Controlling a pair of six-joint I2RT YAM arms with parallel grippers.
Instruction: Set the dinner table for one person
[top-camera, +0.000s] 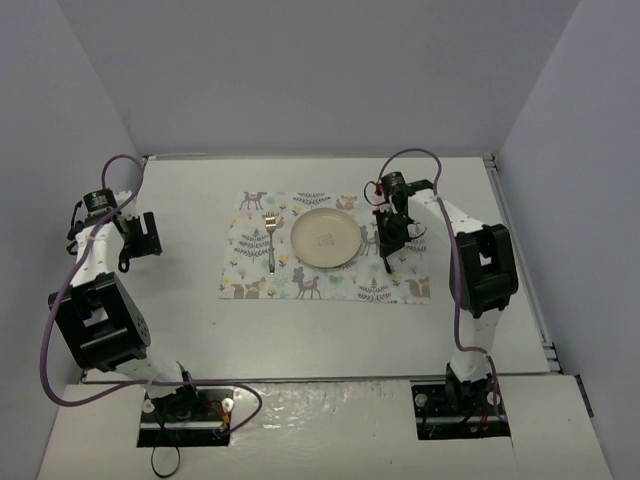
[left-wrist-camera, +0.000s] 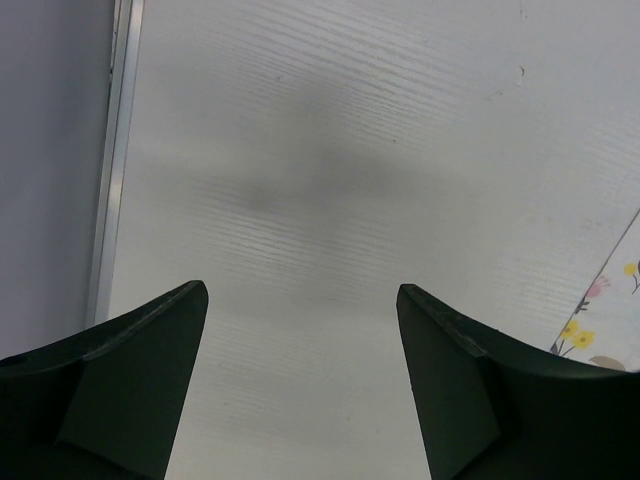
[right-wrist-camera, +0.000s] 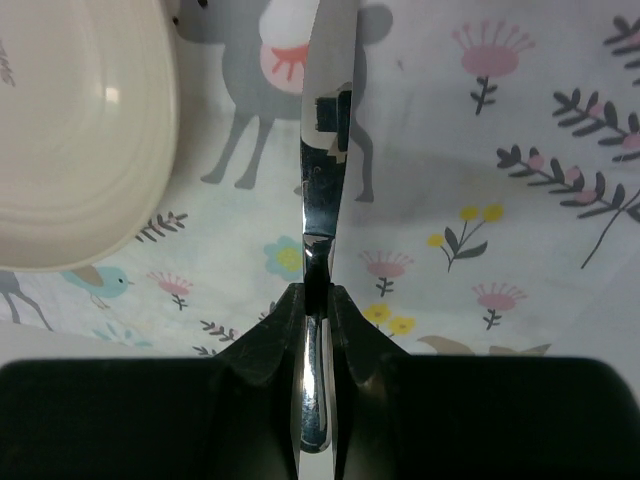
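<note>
Cream plate (top-camera: 326, 237) on placemat (top-camera: 400, 286), knife (right-wrist-camera: 325, 180) clamped in right hand (right-wrist-camera: 318, 296)

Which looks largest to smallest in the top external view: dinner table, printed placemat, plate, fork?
1. dinner table
2. printed placemat
3. cream plate
4. fork, nearly as long as the plate is wide, but far thinner
All lie flat at about one level, so nearness barely skews this.

From above the near edge you see the whole flat white table (top-camera: 330, 335); both wrist views face down, close, sharing the animal-printed cloth placemat (top-camera: 340, 288).
</note>
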